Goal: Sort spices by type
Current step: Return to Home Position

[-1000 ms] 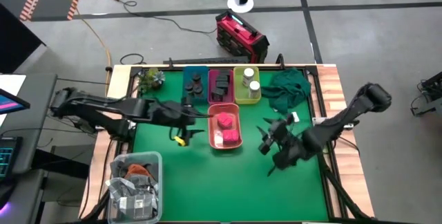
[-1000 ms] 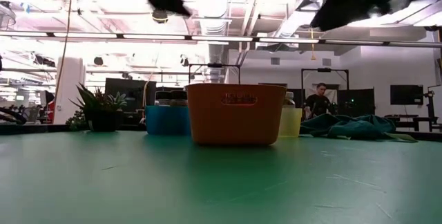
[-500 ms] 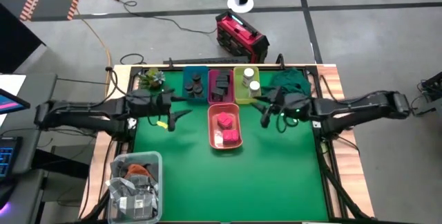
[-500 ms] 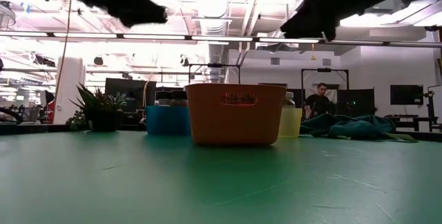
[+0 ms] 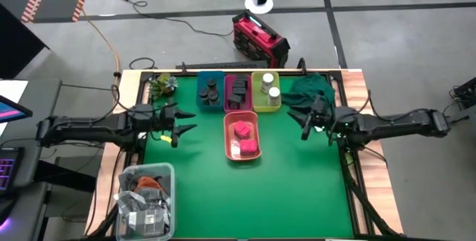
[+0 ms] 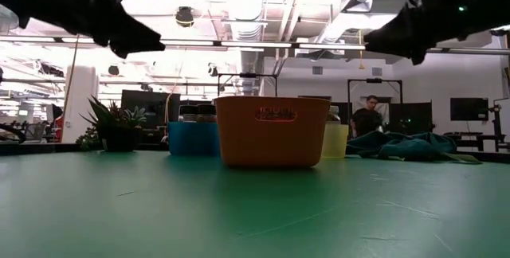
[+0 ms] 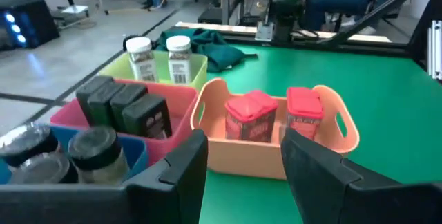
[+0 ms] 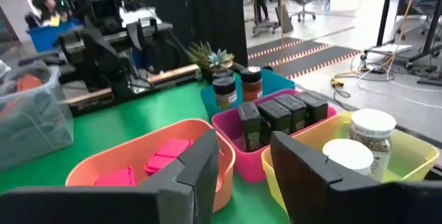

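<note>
- We find every spice binned at centre frame: dark round jars (image 5: 210, 90) in the blue bin (image 5: 198, 85), dark boxy packs (image 5: 238, 91) in the pink bin (image 5: 226, 101), white-capped bottles (image 5: 274, 92) in the yellow bin (image 5: 256, 106), and magenta blocks (image 5: 242, 129) in the salmon bin (image 5: 227, 143) just below.
- The salmon bin's long axis runs top to bottom, between both grippers; we judge neither clearly nearer.
- The left gripper (image 5: 186, 120) at mid-left and the right gripper (image 5: 303, 124) at mid-right hang above the table (image 5: 223, 196), fingers spread and empty.
- Since half a second ago, both arms have drawn outward toward the frame's sides.
</note>
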Controlling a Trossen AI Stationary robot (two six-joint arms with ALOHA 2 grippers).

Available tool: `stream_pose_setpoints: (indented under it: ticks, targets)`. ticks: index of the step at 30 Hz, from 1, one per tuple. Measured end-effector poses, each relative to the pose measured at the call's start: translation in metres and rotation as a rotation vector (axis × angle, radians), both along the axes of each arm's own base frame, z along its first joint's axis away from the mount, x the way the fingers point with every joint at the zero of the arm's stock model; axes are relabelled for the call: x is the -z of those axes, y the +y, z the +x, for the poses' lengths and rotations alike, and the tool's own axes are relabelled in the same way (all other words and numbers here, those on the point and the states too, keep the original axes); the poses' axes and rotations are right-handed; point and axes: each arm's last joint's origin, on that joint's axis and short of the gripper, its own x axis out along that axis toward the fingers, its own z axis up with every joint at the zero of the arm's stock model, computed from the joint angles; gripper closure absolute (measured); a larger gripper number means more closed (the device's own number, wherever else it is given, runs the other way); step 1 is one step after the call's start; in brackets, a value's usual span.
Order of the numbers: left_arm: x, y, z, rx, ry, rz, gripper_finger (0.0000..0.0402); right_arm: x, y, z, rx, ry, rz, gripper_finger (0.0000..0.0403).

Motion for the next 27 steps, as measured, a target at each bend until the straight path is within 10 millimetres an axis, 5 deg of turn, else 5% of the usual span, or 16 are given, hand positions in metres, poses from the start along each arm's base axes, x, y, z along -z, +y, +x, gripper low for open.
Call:
stream_pose_setpoints:
  ticks: [14,27]
  targets:
    - [0.046,-0.012,-0.015,-0.013,-0.022,-0.054,0.0228,0.006,0.008,-0.036,-0.069,-0.125,-0.086,0.0241]
    - [0.068,-0.022,-0.025,0.104,-0.036,-0.073,0.0228,0.012,0.008,-0.06,-0.074,-0.137,-0.021,0.0241]
